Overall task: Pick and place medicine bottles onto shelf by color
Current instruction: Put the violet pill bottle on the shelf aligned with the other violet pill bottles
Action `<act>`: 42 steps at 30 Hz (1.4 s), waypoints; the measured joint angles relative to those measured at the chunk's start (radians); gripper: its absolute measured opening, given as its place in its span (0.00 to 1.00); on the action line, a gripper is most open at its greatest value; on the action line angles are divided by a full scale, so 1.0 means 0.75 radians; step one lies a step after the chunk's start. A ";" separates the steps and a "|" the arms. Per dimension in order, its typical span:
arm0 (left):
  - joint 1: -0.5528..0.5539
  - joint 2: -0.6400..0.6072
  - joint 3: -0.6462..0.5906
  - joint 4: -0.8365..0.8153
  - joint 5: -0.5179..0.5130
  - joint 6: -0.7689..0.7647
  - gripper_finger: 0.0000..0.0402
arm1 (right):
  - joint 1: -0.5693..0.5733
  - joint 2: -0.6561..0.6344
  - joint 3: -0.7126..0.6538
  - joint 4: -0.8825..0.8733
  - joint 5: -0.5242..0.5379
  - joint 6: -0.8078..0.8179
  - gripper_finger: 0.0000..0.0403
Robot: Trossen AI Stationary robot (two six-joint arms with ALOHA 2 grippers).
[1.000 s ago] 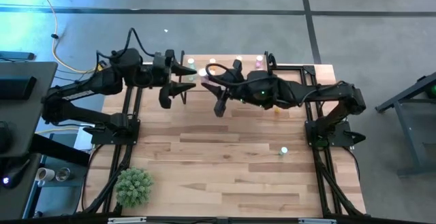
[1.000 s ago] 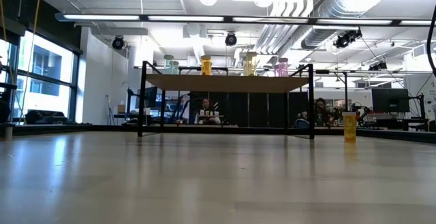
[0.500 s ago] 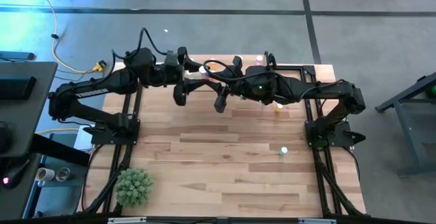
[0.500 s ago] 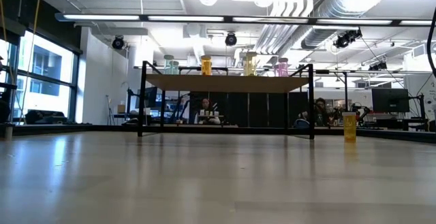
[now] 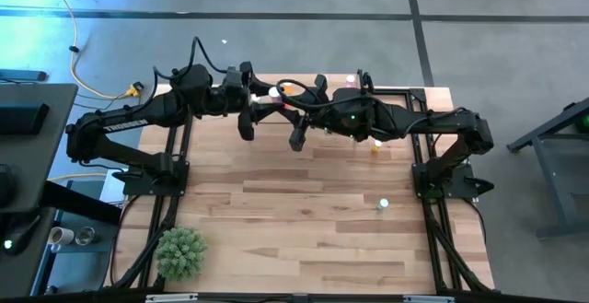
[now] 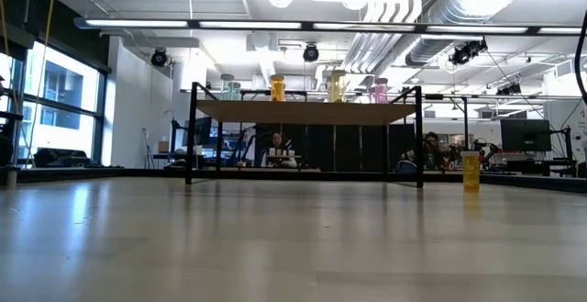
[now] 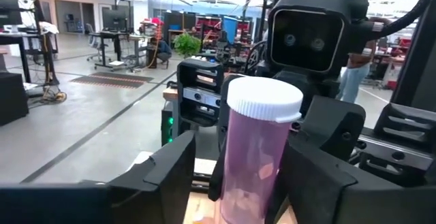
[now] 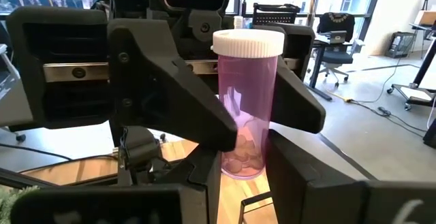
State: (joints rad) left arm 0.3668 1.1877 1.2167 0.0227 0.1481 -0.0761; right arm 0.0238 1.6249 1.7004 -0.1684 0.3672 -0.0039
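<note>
A pink medicine bottle (image 8: 245, 101) with a white cap stands upright in the air between my two grippers, which meet above the table's far edge. My right gripper (image 8: 245, 183) is shut on it. My left gripper (image 7: 238, 183) faces it from the table's left. It is open, with one finger on either side of the bottle (image 7: 255, 156); whether they touch it I cannot tell. In the high view the bottle's cap (image 5: 274, 93) shows between the two hands. The shelf (image 6: 307, 112) carries green (image 6: 229, 89), orange (image 6: 277, 88), yellow (image 6: 337, 85) and pink (image 6: 379, 90) bottles, standing on their bases. My right gripper pinches the lower part of the bottle's body (image 8: 240, 164) between its two fingers (image 8: 204, 176). The fingers come level from the table's right side. The bottle stands upright in the hold with its cap up, lifted clear.
An orange bottle (image 5: 375, 146) stands on the tabletop near the right arm, and also shows in the low view (image 6: 470, 170). A white-capped bottle (image 5: 384, 204) stands nearer the front. A small green plant (image 5: 180, 252) sits at the near left corner. People sit beyond the table.
My left gripper has moved toward the table's right edge, up to my right gripper, and its fingers now stand around the pink bottle. My right gripper and the bottle have kept still.
</note>
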 joint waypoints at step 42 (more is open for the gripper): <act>0.001 0.001 0.000 -0.141 -0.322 0.229 0.25 | -0.131 -0.054 0.000 -0.542 0.010 0.103 0.51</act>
State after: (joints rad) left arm 0.3676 1.1881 1.2167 -0.0831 -0.0937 0.0953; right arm -0.0744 1.5844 1.7005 -0.5749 0.3744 0.0733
